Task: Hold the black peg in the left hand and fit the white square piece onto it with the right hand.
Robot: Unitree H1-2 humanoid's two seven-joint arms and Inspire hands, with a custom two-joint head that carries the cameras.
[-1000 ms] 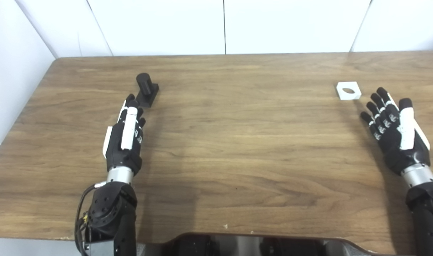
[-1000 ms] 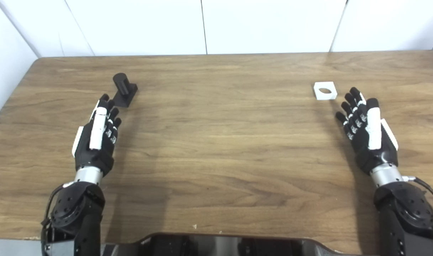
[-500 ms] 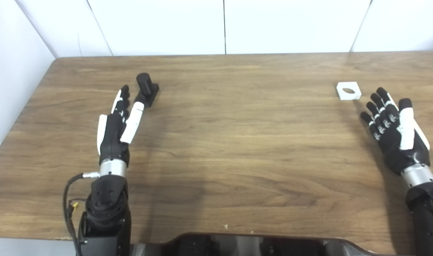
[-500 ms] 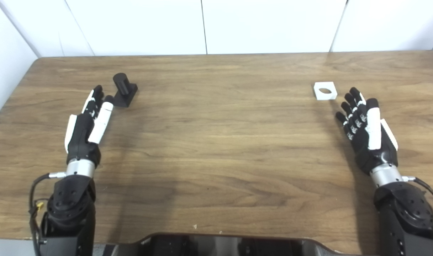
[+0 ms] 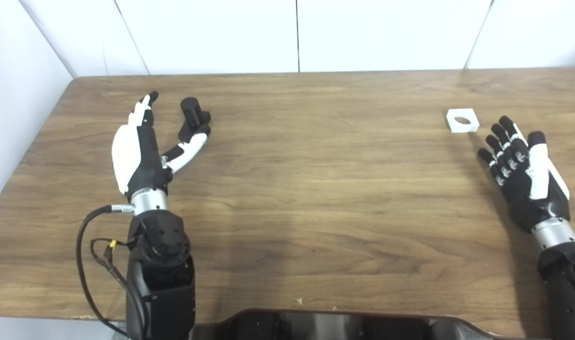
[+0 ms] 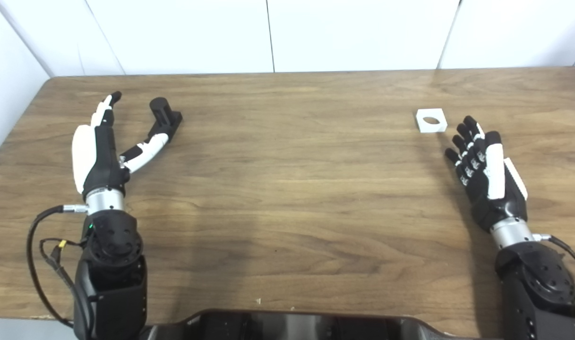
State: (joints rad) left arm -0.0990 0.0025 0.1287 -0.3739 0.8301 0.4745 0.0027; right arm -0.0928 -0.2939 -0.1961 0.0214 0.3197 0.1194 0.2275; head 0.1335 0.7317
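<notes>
The wooden bench [image 5: 315, 189] spans the whole scene, with white wall panels behind it. The left hand [image 5: 143, 146] stands edge-on at the far left, its fingers [image 5: 143, 106] spread wide from the thumb and holding nothing; the thumb tip lies against or just beside the base of the black peg [image 5: 194, 118], which I cannot separate from here. The right hand [image 5: 523, 165] hovers palm-inward at the far right, fingers apart and empty.

The black peg sits on the bench in the open span of the left hand: a short round post rising, tilted, from a flat block base. It looks rigid, light and probably of printed plastic, so it may skid if nudged from one side only. The base edges seem the better place to pinch, leaving the post free.

The white square piece [image 5: 462, 120] lies flat just beyond the right fingertips, not touching them, its round hole facing up. It appears small, stiff and light; gripping its outer side faces would keep the hole clear.
</notes>
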